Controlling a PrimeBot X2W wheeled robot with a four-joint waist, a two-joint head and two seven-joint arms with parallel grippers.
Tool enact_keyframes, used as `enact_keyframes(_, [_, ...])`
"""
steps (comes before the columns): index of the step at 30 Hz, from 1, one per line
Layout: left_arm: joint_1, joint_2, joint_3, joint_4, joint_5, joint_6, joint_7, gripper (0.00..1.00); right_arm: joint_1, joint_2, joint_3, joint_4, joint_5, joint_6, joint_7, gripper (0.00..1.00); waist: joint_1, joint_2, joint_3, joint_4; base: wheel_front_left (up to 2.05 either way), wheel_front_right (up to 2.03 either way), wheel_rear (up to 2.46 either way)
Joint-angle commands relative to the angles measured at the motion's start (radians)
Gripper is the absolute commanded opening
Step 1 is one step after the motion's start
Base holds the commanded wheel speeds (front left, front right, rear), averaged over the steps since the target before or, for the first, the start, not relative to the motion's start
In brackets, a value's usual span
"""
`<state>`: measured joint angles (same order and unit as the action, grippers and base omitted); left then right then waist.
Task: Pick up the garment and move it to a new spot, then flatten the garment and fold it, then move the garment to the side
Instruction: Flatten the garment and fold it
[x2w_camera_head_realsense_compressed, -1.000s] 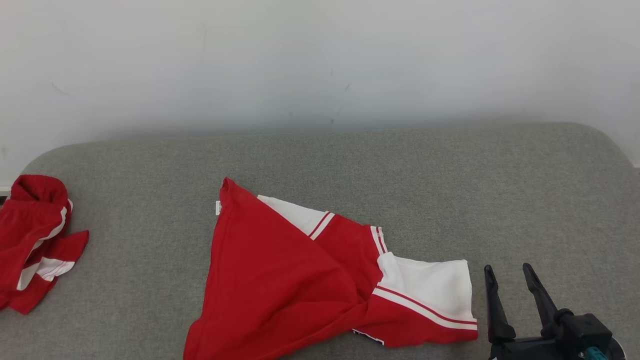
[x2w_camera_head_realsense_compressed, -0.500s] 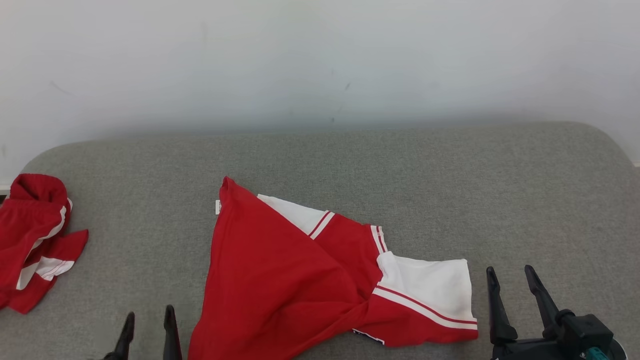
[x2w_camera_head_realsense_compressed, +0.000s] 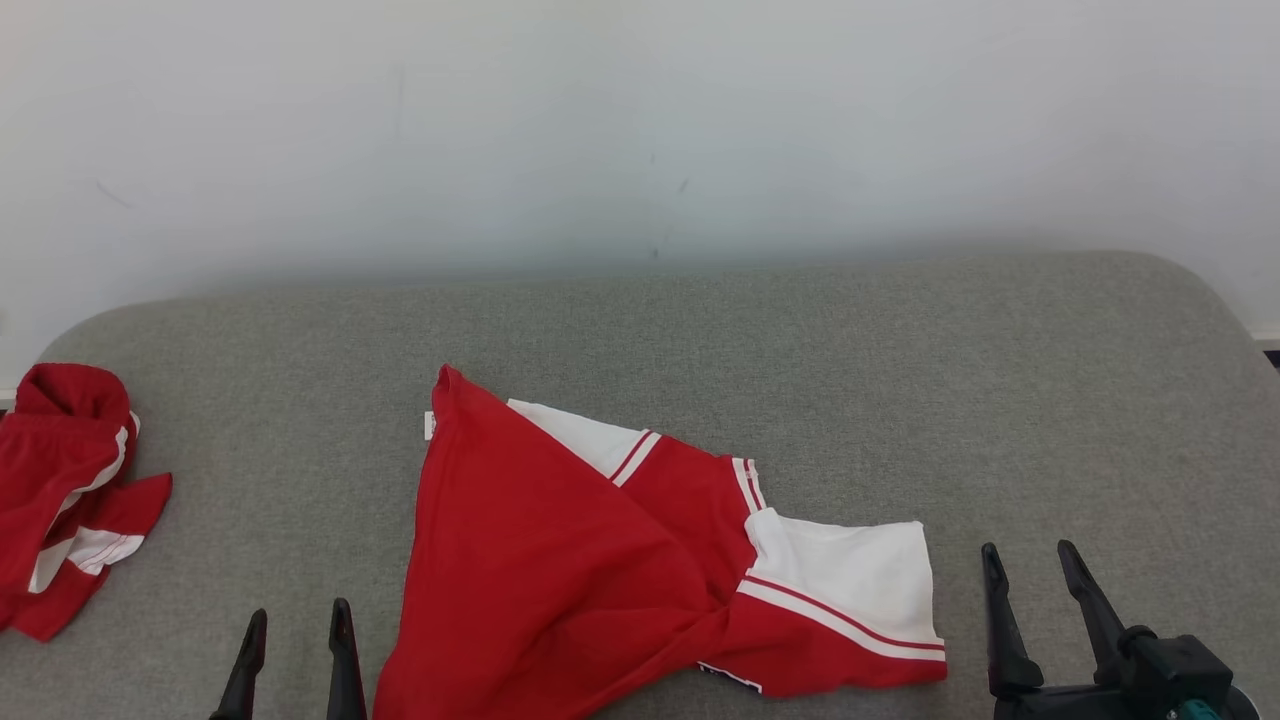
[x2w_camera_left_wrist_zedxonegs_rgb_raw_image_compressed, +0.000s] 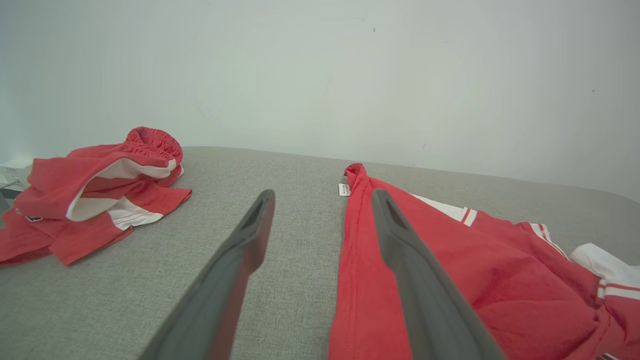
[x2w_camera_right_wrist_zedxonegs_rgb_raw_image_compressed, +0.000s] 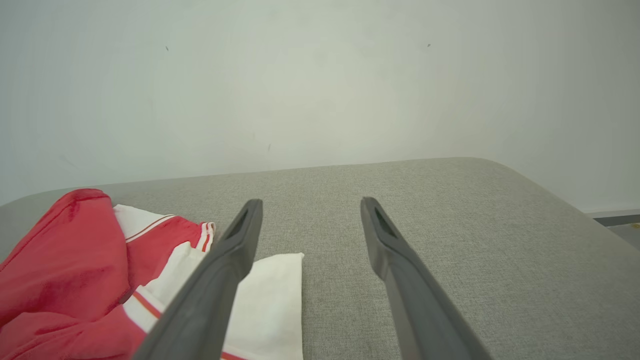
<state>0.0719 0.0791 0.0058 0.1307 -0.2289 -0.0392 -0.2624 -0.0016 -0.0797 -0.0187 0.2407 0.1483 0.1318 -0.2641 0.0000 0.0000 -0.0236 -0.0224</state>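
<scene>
At the near edge of the head view, the left gripper (x2w_camera_head_realsense_compressed: 300, 610) stands with its two fingers spread and nothing between them, just beside the near left hem of the garment (x2w_camera_head_realsense_compressed: 560, 570). The right gripper (x2w_camera_head_realsense_compressed: 1029, 548) is likewise wide and empty, just off the garment's white sleeve end. The garment lies at the near middle of the grey padded surface (x2w_camera_head_realsense_compressed: 820, 350). It is a red shirt with white panels and red-and-white striped trim, rumpled and twisted at its near right. A broad red flap folds over to a point at its far left, where a small white tag (x2w_camera_head_realsense_compressed: 429, 424) pokes out. A red and white bundle (x2w_camera_head_realsense_compressed: 60, 490) sits at the surface's left edge, well apart. Bare surface opens to the garment's right and behind it, up to the rounded back edge against the pale wall (x2w_camera_head_realsense_compressed: 640, 120).
</scene>
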Motion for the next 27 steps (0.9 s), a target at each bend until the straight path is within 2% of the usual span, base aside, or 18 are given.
enact_keyframes(1, [0.009,-0.005,0.007,0.0,0.012,-0.006,-0.003,1.0,0.006,-0.005,-0.002,0.003,0.007,-0.002,0.0,1.0,0.0,0.0,-0.002,0.0,0.0,0.0,0.0])
enact_keyframes(11, [0.002,-0.024,0.007,-0.008,0.055,-0.035,-0.004,1.0,-0.066,-0.065,0.044,0.097,0.024,-0.002,0.0,1.0,0.0,0.0,0.007,0.032,0.0,0.0,0.0])
enact_keyframes(19, [0.004,-0.028,-0.005,-0.001,0.061,-0.046,-0.004,1.0,-0.182,-0.123,0.098,0.278,0.054,-0.002,0.0,1.0,0.0,0.0,0.025,0.089,0.0,0.0,0.0])
enact_keyframes(27, [-0.008,-0.028,-0.01,-0.002,0.057,-0.054,-0.004,1.0,-0.264,-0.138,0.131,0.442,0.087,-0.002,0.0,1.0,0.0,0.0,0.052,0.129,0.0,0.0,0.0])
